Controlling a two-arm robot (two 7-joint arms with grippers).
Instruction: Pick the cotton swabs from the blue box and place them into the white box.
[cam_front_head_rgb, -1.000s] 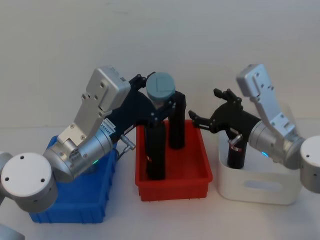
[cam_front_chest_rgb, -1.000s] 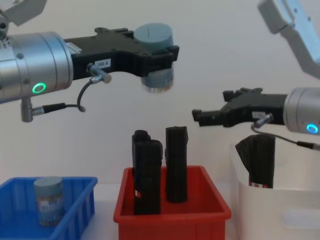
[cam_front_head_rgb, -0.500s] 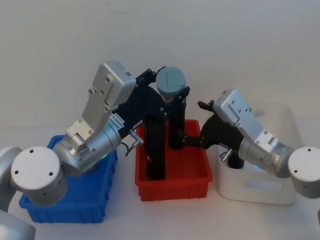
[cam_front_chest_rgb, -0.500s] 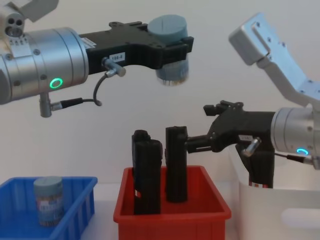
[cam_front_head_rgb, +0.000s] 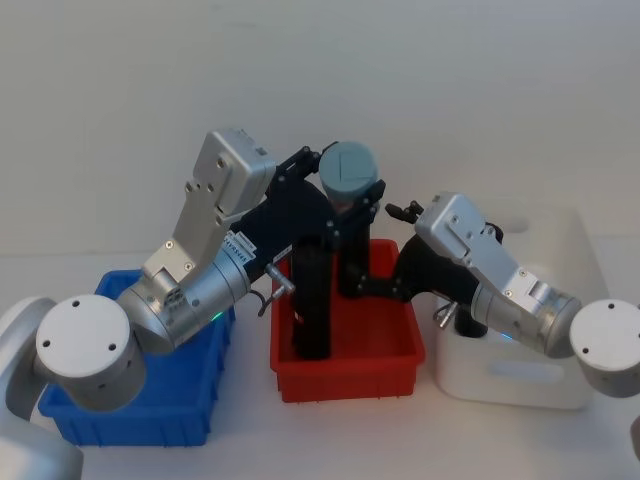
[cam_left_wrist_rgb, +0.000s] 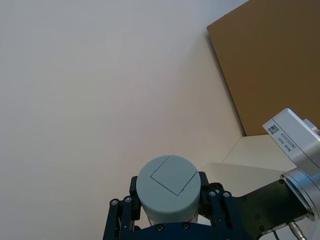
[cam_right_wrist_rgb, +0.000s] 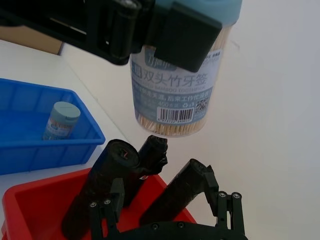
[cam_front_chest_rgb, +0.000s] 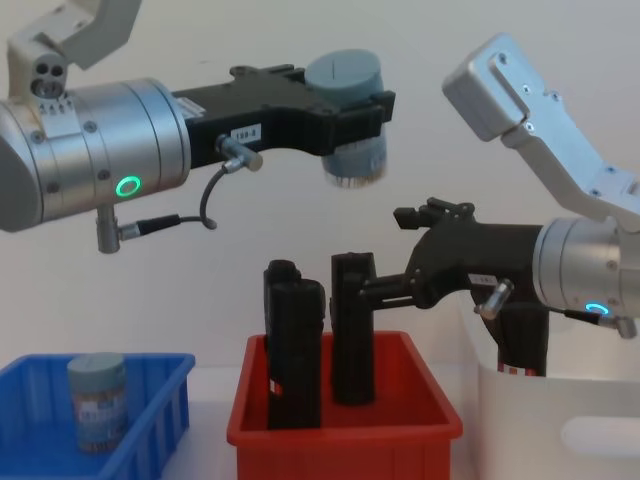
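My left gripper (cam_front_head_rgb: 347, 196) (cam_front_chest_rgb: 350, 112) is shut on a jar of cotton swabs (cam_front_head_rgb: 346, 173) (cam_front_chest_rgb: 347, 100) (cam_left_wrist_rgb: 168, 183) with a grey-blue lid, held high over the red bin. Seen from the right wrist, the jar (cam_right_wrist_rgb: 176, 92) hangs above my right gripper (cam_right_wrist_rgb: 167, 214), which is open. That right gripper (cam_front_head_rgb: 377, 284) (cam_front_chest_rgb: 378, 290) reaches left from the white box (cam_front_head_rgb: 520, 372) (cam_front_chest_rgb: 565, 425), below the jar and level with the tops of the black rolls. A second jar (cam_front_chest_rgb: 97, 400) (cam_right_wrist_rgb: 60, 119) stands in the blue box (cam_front_head_rgb: 130, 420) (cam_front_chest_rgb: 155, 400) (cam_right_wrist_rgb: 30, 150).
Between the two boxes stands a red bin (cam_front_head_rgb: 350, 375) (cam_front_chest_rgb: 340, 432) holding tall black rolls (cam_front_head_rgb: 312, 300) (cam_front_chest_rgb: 295, 345) (cam_right_wrist_rgb: 102, 185). Another black roll (cam_front_chest_rgb: 522, 342) stands in the white box. A brown board (cam_left_wrist_rgb: 270, 65) leans against the wall behind.
My left gripper has carried the jar a little to the right. My right gripper swung left from above the white box to below the jar, over the red bin.
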